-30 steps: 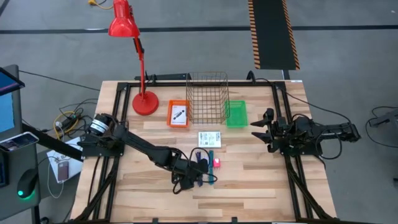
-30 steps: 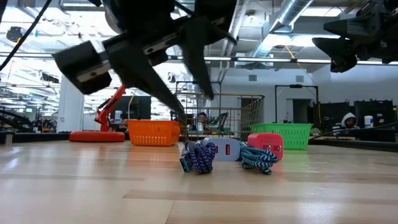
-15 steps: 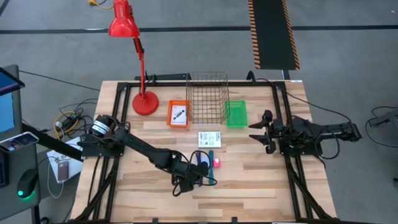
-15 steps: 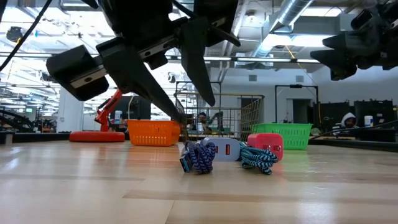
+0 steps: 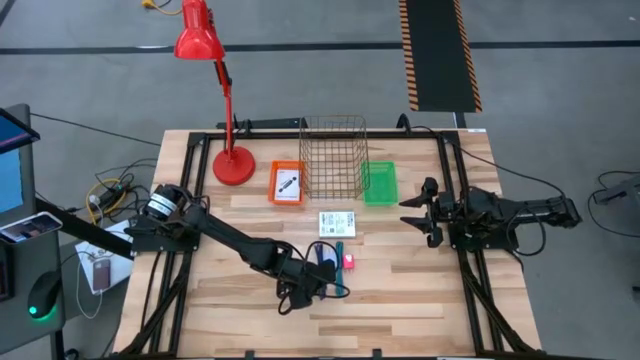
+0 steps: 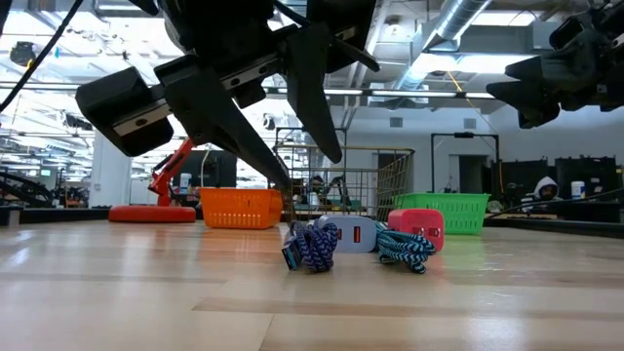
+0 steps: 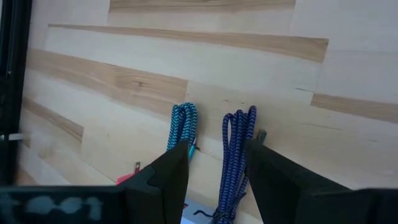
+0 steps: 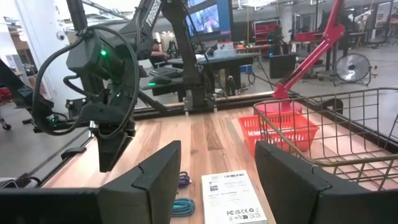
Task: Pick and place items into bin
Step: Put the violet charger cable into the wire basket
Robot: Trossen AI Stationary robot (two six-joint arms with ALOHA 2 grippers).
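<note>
Open fingers of the left gripper (image 6: 292, 175) hang just above a blue braided cable (image 7: 235, 155) and a teal braided cable (image 7: 183, 127) bundled mid-worktop (image 5: 420, 290), beside a pink-red block (image 6: 417, 228). A white packet (image 5: 337, 223) lies near the wire bin (image 5: 333, 155). The right gripper (image 5: 418, 210) waits open, well apart.

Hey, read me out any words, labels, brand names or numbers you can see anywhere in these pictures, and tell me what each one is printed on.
"TROSSEN", partly readable, slanted: on the left arm in the right wrist view.
White box: printed lines, a square code and small marks, too small to read.
White card in the orange bin: a dark mark, no readable text.
White charger block: a small red mark, unreadable.
Monitor: nothing legible.
</note>
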